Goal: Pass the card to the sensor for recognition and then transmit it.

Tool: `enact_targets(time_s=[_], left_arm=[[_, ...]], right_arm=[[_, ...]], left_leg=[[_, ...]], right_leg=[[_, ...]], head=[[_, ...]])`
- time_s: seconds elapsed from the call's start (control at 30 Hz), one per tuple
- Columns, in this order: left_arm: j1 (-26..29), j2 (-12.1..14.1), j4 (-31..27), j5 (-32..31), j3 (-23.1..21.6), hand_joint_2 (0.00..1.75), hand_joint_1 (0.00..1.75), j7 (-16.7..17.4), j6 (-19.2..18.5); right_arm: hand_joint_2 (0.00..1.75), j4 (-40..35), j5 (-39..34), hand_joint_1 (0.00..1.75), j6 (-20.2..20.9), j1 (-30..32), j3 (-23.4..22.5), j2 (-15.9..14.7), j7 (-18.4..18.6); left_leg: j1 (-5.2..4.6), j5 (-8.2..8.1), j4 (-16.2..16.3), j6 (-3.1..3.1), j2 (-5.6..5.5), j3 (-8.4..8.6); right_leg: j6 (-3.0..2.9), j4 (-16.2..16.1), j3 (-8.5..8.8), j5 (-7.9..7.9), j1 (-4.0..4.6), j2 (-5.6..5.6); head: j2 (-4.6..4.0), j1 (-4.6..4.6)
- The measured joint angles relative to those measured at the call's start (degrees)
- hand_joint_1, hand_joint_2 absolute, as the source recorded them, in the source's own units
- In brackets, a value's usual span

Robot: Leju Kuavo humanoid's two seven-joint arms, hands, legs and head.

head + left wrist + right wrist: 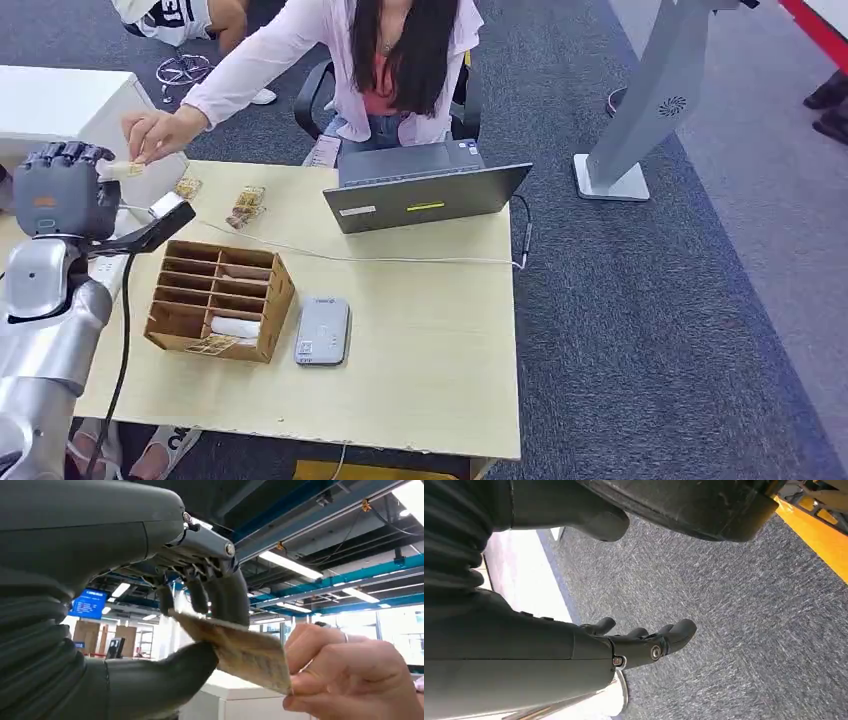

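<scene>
My left hand [65,190] is raised at the far left corner of the table [430,340], pinching one end of the card [235,652] between thumb and fingers [227,597]. A person's hand [350,675] grips the card's other end. My right hand [634,645] hangs over the carpet, fingers open and nearly straight, holding nothing.

Office or lab: desk [440,370], laptop [425,190], grey carpet [650,330], ceiling strip lights [292,565].
</scene>
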Motion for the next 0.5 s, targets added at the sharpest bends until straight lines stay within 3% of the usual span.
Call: enact_targets(time_s=[0.5], left_arm=[[2.7, -0.7, -0.6, 1.5, -1.1, 1.75, 1.75, -2.7, 1.1]], right_arm=[[1.75, 0.0, 0.0, 0.0, -0.1, 0.0, 0.0, 0.0, 0.0]], left_leg=[[0.0, 0.0, 0.0, 0.0, -0.01, -0.02]], right_leg=[[0.0, 0.0, -0.01, 0.0, 0.0, 0.0]], head=[[0.0, 0.0]])
